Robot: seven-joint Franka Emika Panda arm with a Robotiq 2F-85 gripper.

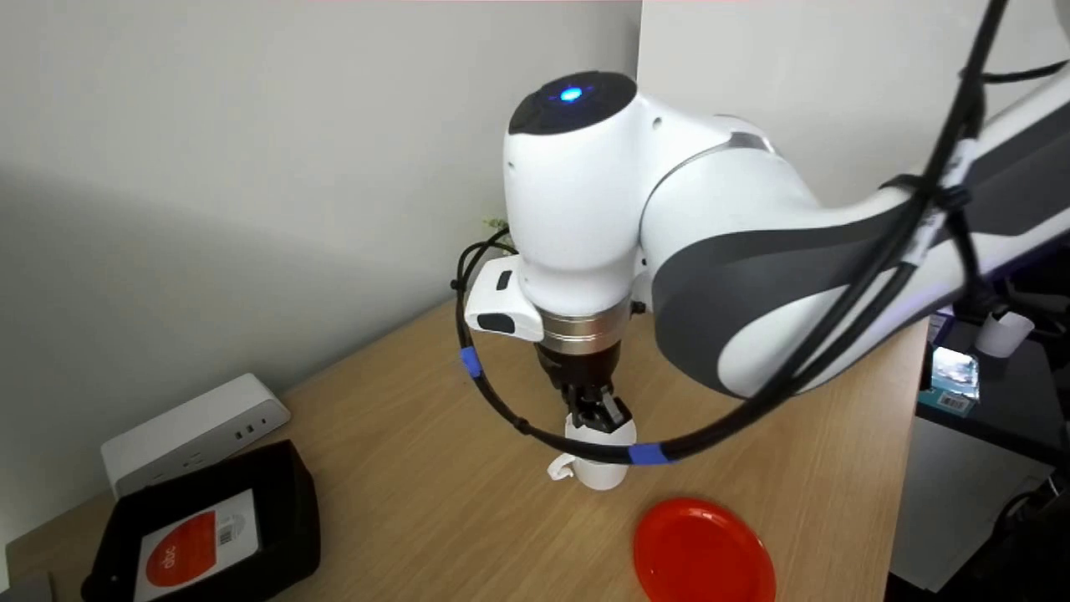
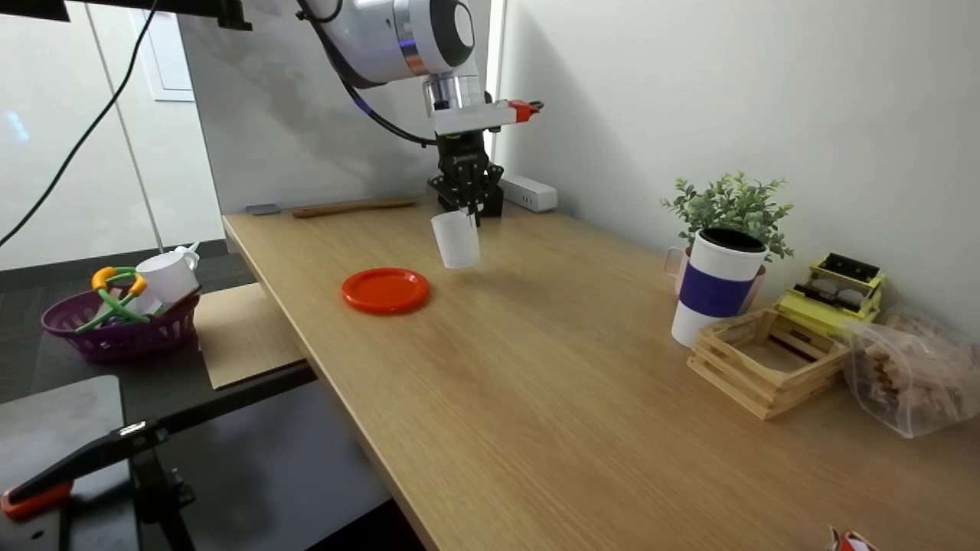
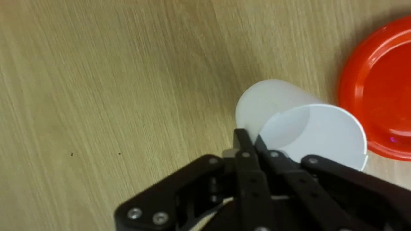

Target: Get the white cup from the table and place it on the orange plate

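Pinching tilted white cup (image 2: 458,243) by its wall, gripper (image 3: 251,138) stands nearly closed, one fingertip (image 3: 260,143) inside, one outside. Cup is near orange plate (image 2: 385,291); base is clear of table (image 2: 536,383).

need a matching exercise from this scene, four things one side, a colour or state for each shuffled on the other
Things
1. white cup
2. tall cup
3. orange plate
4. black tray

Matches
A. bright red-orange, lying flat
B. has a red-and-white label inside
C. tilted, pinched by the fingers
D. wears a blue band

Pairs: 1-C, 2-D, 3-A, 4-B
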